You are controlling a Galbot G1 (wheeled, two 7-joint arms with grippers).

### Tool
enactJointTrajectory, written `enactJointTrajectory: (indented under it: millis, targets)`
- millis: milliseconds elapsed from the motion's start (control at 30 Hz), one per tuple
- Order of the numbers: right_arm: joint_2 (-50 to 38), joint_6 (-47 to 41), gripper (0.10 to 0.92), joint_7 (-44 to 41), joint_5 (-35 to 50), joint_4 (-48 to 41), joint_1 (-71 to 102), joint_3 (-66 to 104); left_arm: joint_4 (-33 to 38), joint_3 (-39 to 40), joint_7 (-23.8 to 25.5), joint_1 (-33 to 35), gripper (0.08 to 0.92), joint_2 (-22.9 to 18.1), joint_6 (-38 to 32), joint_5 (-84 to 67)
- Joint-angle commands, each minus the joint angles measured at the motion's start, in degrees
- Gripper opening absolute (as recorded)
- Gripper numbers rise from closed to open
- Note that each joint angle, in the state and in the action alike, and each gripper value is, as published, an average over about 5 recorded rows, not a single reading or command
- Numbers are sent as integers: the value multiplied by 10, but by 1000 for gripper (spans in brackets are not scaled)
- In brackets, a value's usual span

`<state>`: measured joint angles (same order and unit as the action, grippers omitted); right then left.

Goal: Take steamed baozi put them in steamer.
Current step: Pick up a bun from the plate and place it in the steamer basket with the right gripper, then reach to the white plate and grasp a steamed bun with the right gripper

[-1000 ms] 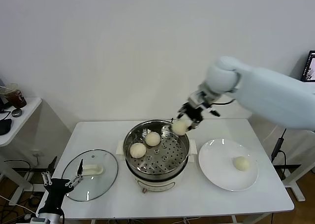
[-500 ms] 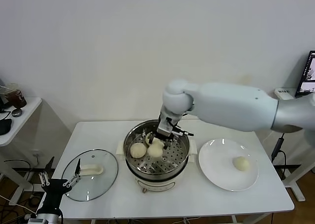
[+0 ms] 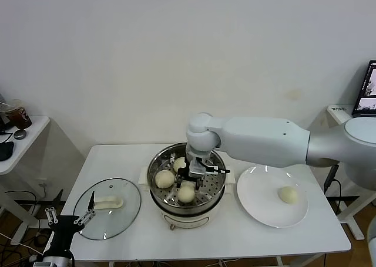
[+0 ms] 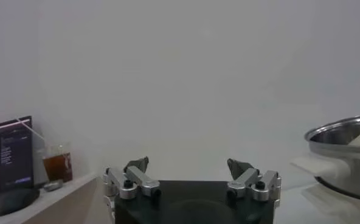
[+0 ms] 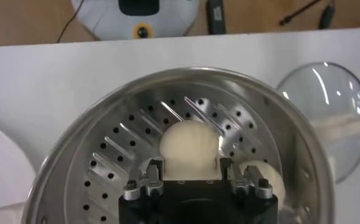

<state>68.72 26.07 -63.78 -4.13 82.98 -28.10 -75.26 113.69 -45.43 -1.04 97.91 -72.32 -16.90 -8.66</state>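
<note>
Steamer: shiny steel pot [image 3: 157, 164] on a white base at the middle of the white table [image 3: 235, 237], its holed tray [image 5: 116, 152] bare in places.
Right claw: right gripper [image 3: 194, 174] hangs low inside the pot, over the tray.
Grip: its two fingers [image 5: 151, 176] sit on either side of one bun [image 5: 189, 149]; whether they press it or have let go, cannot tell.
Buns in pot: three, the one under the claw [image 3: 187, 193] resting on the tray, a second [image 3: 164, 178] toward the left rim, a third [image 3: 180, 163] toward the back.
Fourth bun: alone [image 3: 287, 195] on the white plate [image 3: 258, 205] just right of the pot.
Lid: glass lid [image 3: 108, 214] flat on the table, left of the pot.
Left claw: left gripper [image 4: 192, 176] parked well above table height off the table's left front corner, jaws spread wide, nothing between them.
</note>
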Motion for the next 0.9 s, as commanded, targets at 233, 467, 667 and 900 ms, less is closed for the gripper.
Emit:
enactJointTrajectory:
  millis: [233,467,667,900]
  targets:
    - [-6,30,746,10,-9,-2,-4,6,-3,1,-1,-2,823,-1,-1,0]
    - [-83,-15,822,-5,35,-1,-53,67,-2,0,0,-3,823,4,-1,-3]
    - [-208,-219,823,-25,124,28,-84,85,-1,-1,0,-6,823,11,-1,-7]
    - [-367,-369,823,-67,109,58,-40,117,-6,14,1,-13,823,16,-2,-3]
